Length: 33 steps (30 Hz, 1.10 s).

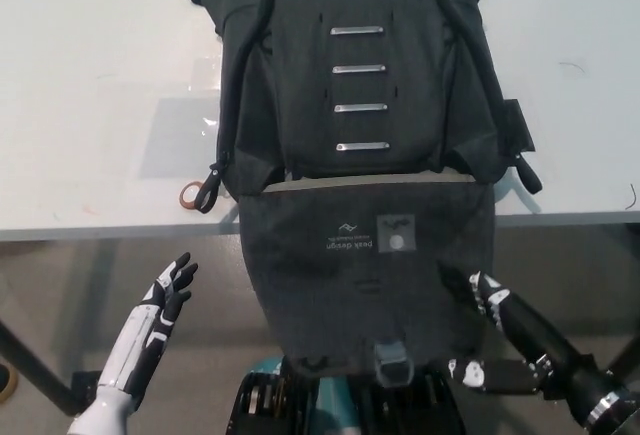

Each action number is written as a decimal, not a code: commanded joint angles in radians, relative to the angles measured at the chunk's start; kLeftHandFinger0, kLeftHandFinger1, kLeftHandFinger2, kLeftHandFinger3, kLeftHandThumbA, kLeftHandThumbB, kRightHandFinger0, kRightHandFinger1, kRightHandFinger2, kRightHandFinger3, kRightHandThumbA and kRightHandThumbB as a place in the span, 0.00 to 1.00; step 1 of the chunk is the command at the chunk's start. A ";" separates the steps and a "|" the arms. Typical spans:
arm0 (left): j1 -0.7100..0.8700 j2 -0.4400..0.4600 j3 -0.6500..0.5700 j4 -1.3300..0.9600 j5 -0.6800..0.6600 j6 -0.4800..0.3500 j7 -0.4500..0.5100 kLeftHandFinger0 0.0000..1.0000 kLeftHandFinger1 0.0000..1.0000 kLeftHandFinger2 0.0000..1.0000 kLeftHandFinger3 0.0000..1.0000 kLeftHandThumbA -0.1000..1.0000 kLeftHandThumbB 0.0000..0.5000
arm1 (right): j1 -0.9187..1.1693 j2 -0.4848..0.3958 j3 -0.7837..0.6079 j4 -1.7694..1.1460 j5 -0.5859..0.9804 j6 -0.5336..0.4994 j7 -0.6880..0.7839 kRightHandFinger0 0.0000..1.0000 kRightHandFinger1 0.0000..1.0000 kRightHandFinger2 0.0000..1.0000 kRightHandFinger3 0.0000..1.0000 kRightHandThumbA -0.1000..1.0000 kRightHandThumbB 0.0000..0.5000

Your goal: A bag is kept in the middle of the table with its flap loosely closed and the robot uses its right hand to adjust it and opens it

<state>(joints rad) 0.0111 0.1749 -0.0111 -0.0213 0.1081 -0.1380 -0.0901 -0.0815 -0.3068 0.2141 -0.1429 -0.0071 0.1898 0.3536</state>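
Partly cut off, right hand (500,340) beside flap (365,265).

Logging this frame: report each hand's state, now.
Left hand: open, holding nothing, low beside the table.
Right hand: open, by the hanging flap of the bag, not gripping it.

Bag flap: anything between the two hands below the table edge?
Head view: the opened flap hangs between left hand and right hand.
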 commanded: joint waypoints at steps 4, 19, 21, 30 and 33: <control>-0.027 0.021 -0.006 -0.004 -0.001 -0.019 -0.014 1.00 1.00 1.00 1.00 0.98 0.10 | 0.003 -0.023 0.039 0.069 -0.058 -0.112 0.009 1.00 1.00 1.00 1.00 0.94 0.45; -0.072 0.029 -0.008 -0.006 -0.015 0.008 -0.022 1.00 1.00 1.00 1.00 0.94 0.10 | -0.130 -0.003 -0.024 0.236 -0.191 0.089 -0.134 1.00 1.00 1.00 1.00 1.00 0.25; -0.075 0.030 -0.008 -0.009 -0.014 0.010 -0.024 1.00 1.00 1.00 1.00 0.94 0.10 | -0.127 0.012 -0.060 0.244 -0.189 0.124 -0.168 1.00 1.00 1.00 1.00 1.00 0.24; -0.087 0.036 -0.013 -0.014 0.001 0.004 -0.021 1.00 1.00 1.00 1.00 0.98 0.08 | 0.005 0.163 -0.294 0.253 -0.033 -0.211 -0.271 1.00 1.00 1.00 1.00 1.00 0.28; -0.086 0.035 -0.013 -0.015 -0.004 -0.009 -0.021 1.00 1.00 1.00 1.00 0.98 0.08 | 0.052 0.219 -0.327 0.233 0.007 -0.333 -0.279 1.00 1.00 1.00 1.00 1.00 0.30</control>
<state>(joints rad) -0.0520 0.1924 -0.0172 -0.0092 0.1055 -0.1240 -0.0962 -0.0729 -0.1611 -0.0405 0.1142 -0.1028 0.1411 0.1681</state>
